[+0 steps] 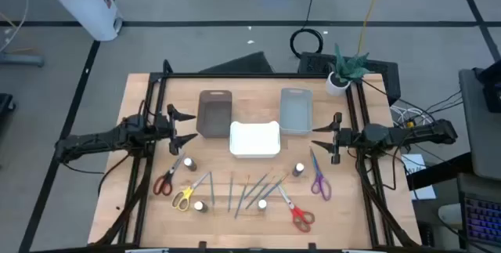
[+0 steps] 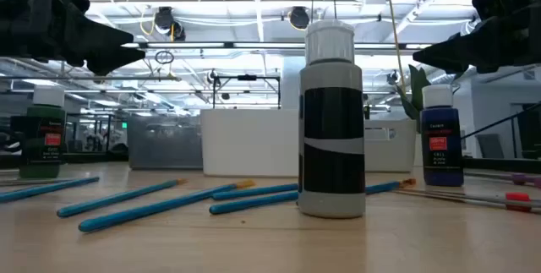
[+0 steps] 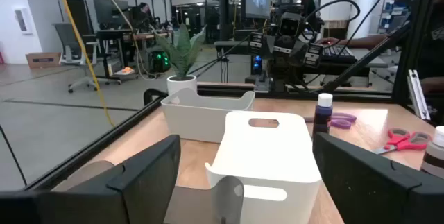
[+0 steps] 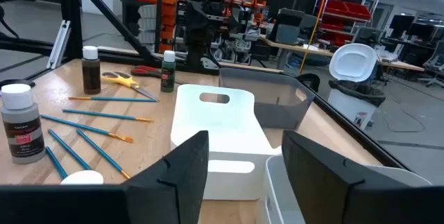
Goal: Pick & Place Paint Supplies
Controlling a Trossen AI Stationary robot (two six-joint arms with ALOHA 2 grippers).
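Three trays sit between both open tools, behind scattered brushes.

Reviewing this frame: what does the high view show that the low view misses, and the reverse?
Only the high view shows all of the brown tray, the purple scissors, the yellow scissors, and both arms waiting at the table's sides, left gripper and right gripper with jaws open. Only the low view shows the bottles' labels, like the blue bottle. Both show the white tray and blue brushes.
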